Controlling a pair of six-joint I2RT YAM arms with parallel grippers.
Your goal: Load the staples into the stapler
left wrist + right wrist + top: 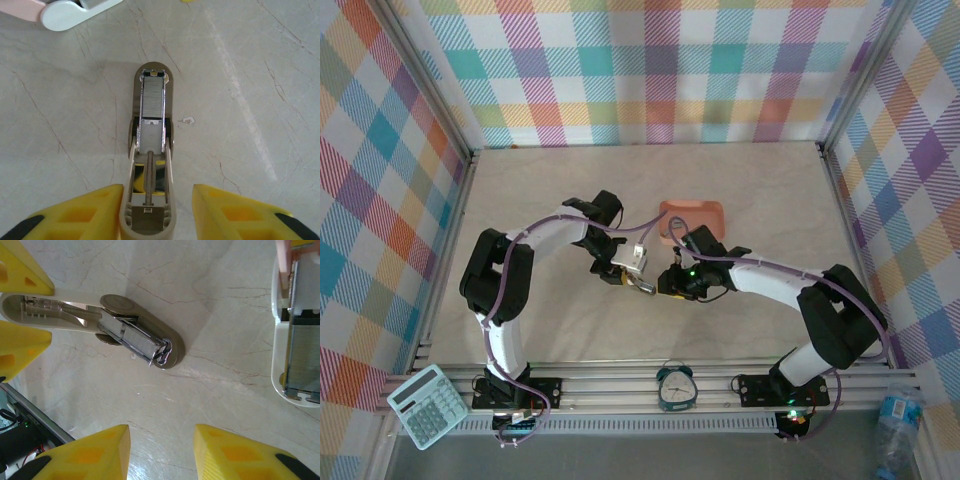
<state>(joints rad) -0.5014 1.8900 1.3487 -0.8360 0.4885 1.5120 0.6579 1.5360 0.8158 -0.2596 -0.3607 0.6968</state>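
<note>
A beige stapler (151,150) lies flipped open on the marble table, seen again in the right wrist view (140,330). A grey strip of staples (151,97) sits in its metal channel, in front of the spring pusher. The left gripper (157,192) straddles the rear of the raised lid. Its left finger (95,210) lies against the lid and its right finger (225,210) stands a little apart, so it is open. The right gripper (162,432) hovers open over bare table just short of the stapler's nose, holding nothing.
A white and pink stapler (295,365), also open with staples in it, lies close by to the right. A pink tray (695,215) sits behind the grippers. A tiny scrap (188,120) lies beside the beige stapler. A clock (675,387), a calculator (427,405) and a bottle (898,425) stand at the near edge.
</note>
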